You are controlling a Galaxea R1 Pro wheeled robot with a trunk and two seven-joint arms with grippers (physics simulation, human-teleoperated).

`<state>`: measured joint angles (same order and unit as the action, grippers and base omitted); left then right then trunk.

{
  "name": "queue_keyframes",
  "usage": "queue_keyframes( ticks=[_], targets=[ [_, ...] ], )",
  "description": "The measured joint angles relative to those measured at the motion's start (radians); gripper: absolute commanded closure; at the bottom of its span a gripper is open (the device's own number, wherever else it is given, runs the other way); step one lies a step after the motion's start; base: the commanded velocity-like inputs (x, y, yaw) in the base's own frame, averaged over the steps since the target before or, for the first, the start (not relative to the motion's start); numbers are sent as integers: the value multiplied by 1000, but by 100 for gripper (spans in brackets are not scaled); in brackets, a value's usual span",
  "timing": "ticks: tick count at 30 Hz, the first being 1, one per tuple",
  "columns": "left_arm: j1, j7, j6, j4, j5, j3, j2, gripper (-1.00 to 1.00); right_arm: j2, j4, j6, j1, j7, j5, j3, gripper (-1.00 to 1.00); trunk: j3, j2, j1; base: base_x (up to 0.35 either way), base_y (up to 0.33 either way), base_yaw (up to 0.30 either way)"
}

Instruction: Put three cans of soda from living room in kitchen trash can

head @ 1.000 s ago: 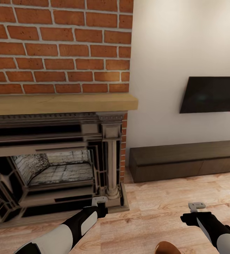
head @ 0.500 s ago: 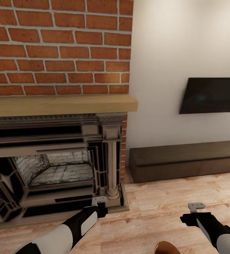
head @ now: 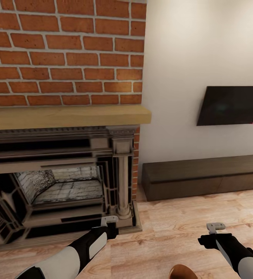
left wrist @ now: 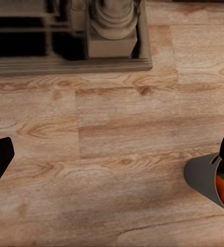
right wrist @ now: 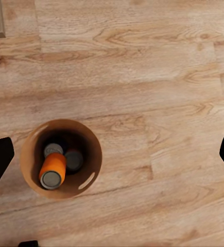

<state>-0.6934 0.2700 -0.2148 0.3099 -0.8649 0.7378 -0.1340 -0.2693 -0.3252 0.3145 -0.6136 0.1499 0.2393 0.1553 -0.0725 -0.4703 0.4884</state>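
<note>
Brick fireplace (head: 64, 116): far left of the head view, red brick above a pale wood mantel, dark surround and open hearth below.

Television (head: 231, 105): black panel on the white wall, far right, above a long low dark cabinet (head: 203, 176).

Wood floor (head: 172, 228): pale planks, running from the hearth to the near edge.

Tash can (right wrist: 61, 158): standing upright on the floor, near, just left of the right arm; its rim shows as an orange-brown sliver at the bottom of the head view. Seen from above, the mouth is open and round. Judged light and stiff; the thin tapered wall offers a hold at the rim, one finger inside and one outside. A loaded bin will likely tip if pinched low or on one side only.

Cans of soda (right wrist: 52, 171): inside the bin. One orange can lies tilted on top; two grey tops show beneath it. Judged light, smooth and slippery, easily dented, best taken across the body.

Left gripper (head: 111, 220): low over the floor by the hearth's right column, fingers spread wide, nothing between them, touching nothing.

Right gripper (head: 215, 226): over bare floor to the right, fingers likewise spread wide and empty, hanging above the bin without contact.
</note>
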Motion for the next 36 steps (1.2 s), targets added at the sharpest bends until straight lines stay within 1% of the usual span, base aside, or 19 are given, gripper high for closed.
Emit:
queue_keyframes(
  ticks=[10,23,27,36],
  targets=[
    [0,0,1,0,0,0,-1,-100,0,1,0,0,0,-1,0,-100,31,70,-38,0,0,0],
    [0,0,3,1,-1,0,0,-100,-1,2,0,0,1,-1,1,-100,31,70,-38,0,0,0],
    [1,0,26,1,-1,0,1,-100,-1,2,0,0,1,-2,0,-100,31,70,-38,0,0,0],
    [2,0,38,1,-1,-1,1,-100,-1,2,1,0,3,-1,0,-100,32,70,-38,0,0,0]
  ],
)
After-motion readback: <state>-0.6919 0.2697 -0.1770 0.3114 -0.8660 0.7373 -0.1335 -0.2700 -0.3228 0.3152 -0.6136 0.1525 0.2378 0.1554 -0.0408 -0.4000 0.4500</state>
